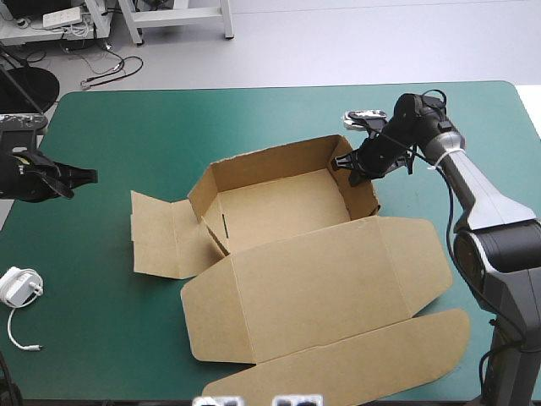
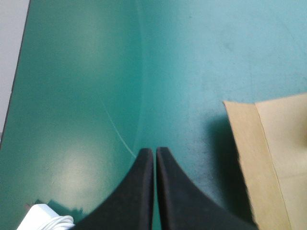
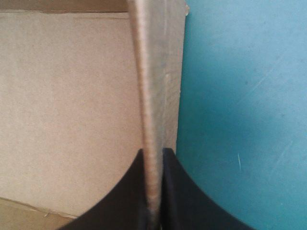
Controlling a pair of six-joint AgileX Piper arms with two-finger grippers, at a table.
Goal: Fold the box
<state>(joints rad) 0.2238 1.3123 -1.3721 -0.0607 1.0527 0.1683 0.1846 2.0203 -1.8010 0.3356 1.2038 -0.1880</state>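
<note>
Judged roughly halfway with box mid-table: walls raised, left flap sticking out and lid flat. Clamped on right wall with right gripper. Left gripper pressed together, empty, apart from box; left flap yet to tuck.

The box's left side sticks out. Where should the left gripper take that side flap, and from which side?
Probably its outer edge, coming low from the table's left. The side flap sticks out above the teal-green cover, hinged to the box on its inner side, so only that outer edge is free, facing the left gripper.
</note>
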